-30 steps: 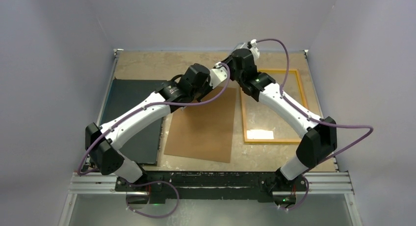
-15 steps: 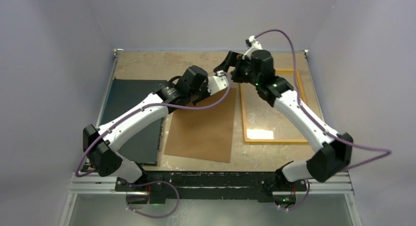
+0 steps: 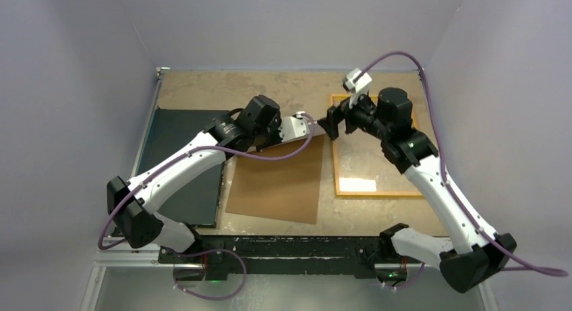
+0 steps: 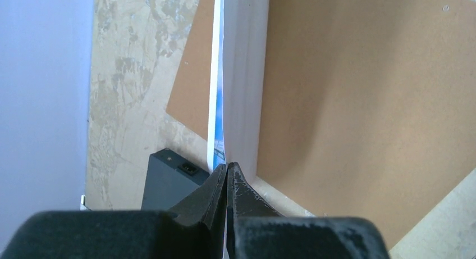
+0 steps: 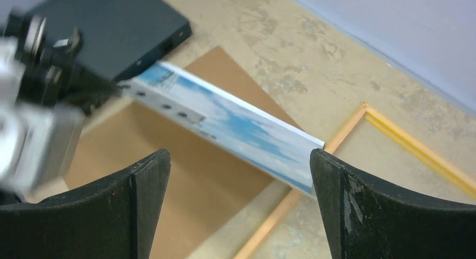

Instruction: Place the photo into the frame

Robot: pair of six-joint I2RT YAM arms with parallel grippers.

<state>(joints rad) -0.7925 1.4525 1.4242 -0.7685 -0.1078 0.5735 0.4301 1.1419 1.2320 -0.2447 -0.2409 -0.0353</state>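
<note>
- The left hand (image 4: 226, 170) is shut tight on one end of the photo (image 5: 224, 121).
- The photo is up off the bench (image 3: 222, 88) and stands on its edge. One side shows blue sky and clouds. The other side is plain white.
- In the top view, the photo hangs over the 12 o'clock end of the brown board (image 3: 276, 183), between the two hands.
- The right hand (image 5: 238, 158) is wide open and holds nothing. The photo's free end is just in front of it, near its 3 o'clock finger.
- The frame (image 3: 335, 162) lies flat on the bench, just beside the brown board at 3 o'clock. The photo is not in it yet.
- The black board (image 3: 179, 156) lies flat at 9 o'clock from the brown board, just beside it.
</note>
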